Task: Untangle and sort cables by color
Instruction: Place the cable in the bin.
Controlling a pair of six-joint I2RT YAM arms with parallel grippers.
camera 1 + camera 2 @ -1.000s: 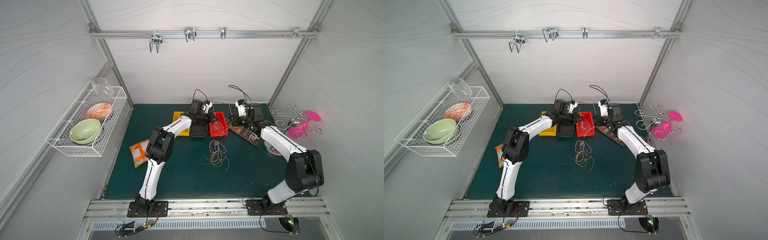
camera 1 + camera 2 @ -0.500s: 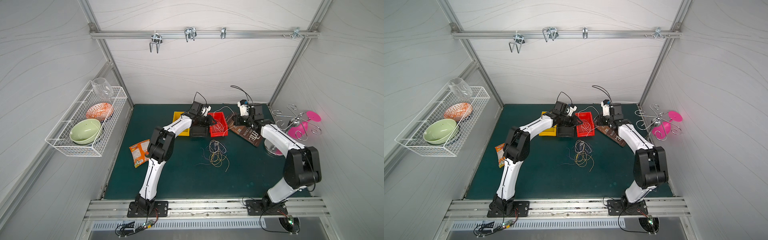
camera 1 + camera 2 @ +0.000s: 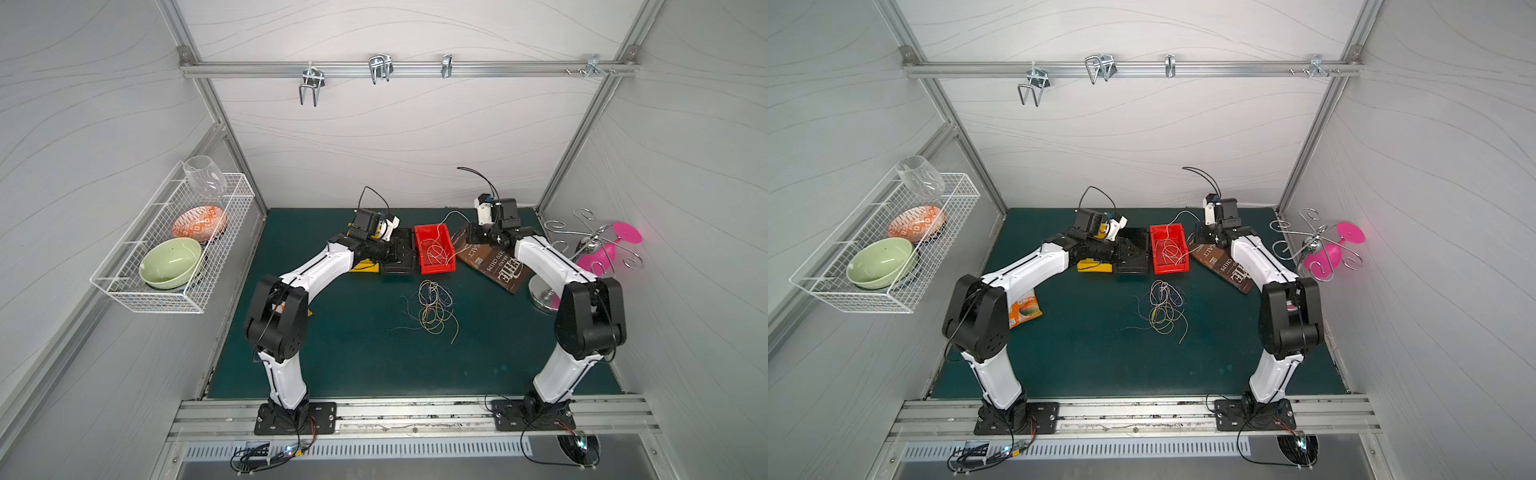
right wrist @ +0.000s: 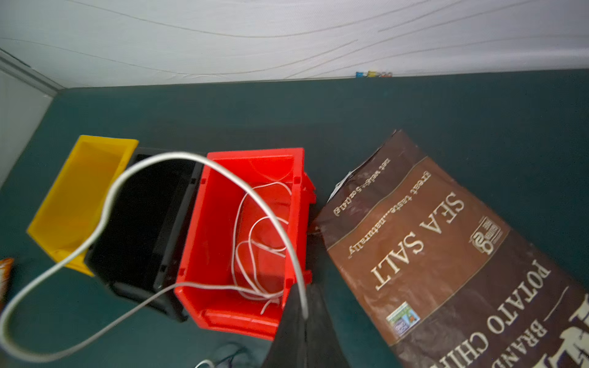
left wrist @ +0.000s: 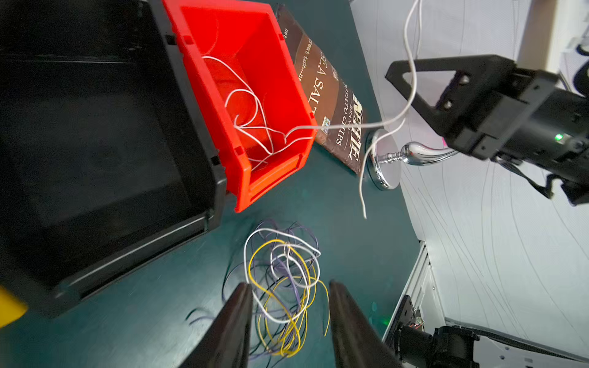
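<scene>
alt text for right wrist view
The right gripper, fingers shut, pinches a white cable that arcs out and back into a red bin. A black bin, then a yellow bin, sit beside it; a chip bag lies opposite.

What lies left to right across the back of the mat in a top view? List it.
yellow bin → black bin → red bin → chip bag → pink glass

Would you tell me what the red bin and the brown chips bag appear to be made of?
The red bin looks like moulded plastic: smooth, glossy, with crisp ribs. The chips bag seems matte printed paper or film, crumpled at one end.
</scene>
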